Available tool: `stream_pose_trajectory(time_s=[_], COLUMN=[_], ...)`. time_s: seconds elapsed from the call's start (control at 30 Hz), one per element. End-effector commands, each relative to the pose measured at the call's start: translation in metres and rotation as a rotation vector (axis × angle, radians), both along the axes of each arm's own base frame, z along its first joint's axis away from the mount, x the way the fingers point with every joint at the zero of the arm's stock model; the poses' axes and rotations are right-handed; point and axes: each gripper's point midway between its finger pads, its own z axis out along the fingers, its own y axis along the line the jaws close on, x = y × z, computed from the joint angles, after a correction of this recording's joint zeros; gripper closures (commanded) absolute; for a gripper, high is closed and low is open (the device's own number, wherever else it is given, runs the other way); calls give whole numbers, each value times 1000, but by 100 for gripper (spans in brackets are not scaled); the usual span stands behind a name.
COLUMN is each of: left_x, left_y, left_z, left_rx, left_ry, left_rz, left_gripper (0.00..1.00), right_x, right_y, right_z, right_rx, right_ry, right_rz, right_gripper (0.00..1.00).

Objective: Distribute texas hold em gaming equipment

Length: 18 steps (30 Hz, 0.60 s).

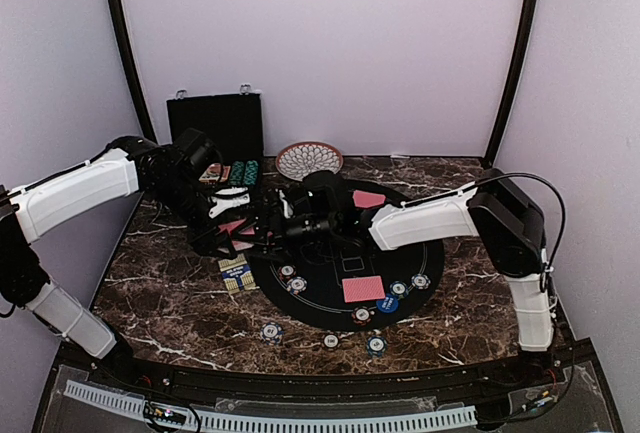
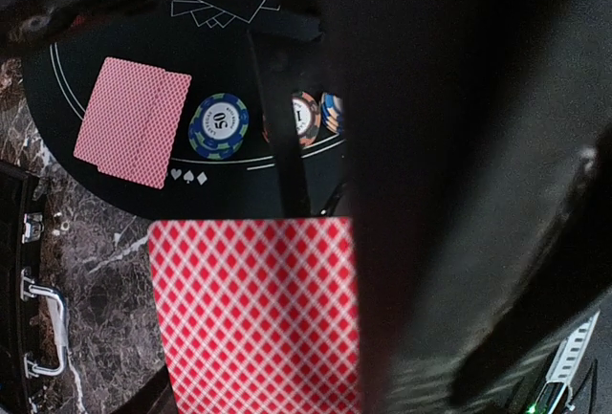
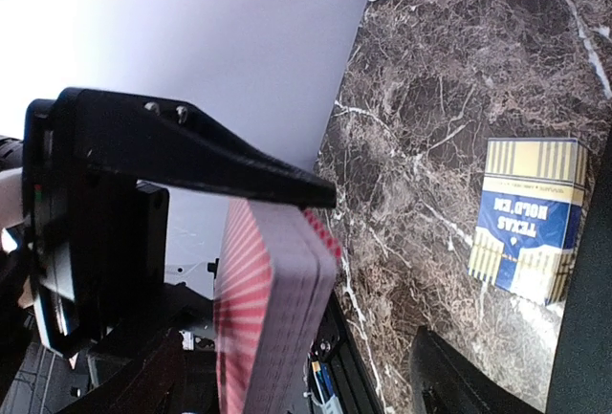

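Above the left rim of the round black mat [image 1: 425, 253], with bare marble bench [image 1: 170, 303] open toward the near edge, the right tool [image 1: 262, 231], spread wide, clamped a deck of red-backed cards [image 3: 273, 309] on edge, back facing the closed left tool [image 1: 228, 211] just beside it; whether that pinched a card was unclear.

A dark blurred shape [image 2: 459, 185] is filling the left wrist view's right half, hiding part of a blue chip [image 2: 306, 114]; the picture's bottom edge is cutting off the red-backed card [image 2: 253, 314]. The deck [image 3: 273, 309] is running off the right wrist view's bottom.
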Motion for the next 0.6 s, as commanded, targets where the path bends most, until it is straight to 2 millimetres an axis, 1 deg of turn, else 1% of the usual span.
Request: stream_pose_trajectory(time_s=[0.0,0.23,0.33,0.43,0.57], left_x=[-2,-4,-4,-4,-5], left_y=[-7,-6,-5,-5,-5], left_z=[13,11,12,13,14], left_rx=[-35,-32,-33,-34,-35], left_ry=[-9,-5,-7,-10,-13], left_rz=[-24,-23,-23,-24,-26], left_gripper=[100,100,100,100,100], right_x=[6,13,16,21,27], right_y=[16,22,22,17,7], right_z=[18,12,6,-2,-12], right_rx=[72,77,71,52,26], right_ry=[-15,11,29,48,65], right_rz=[6,-21,-30,-52,-87], right_gripper=[19,20,21,23,26])
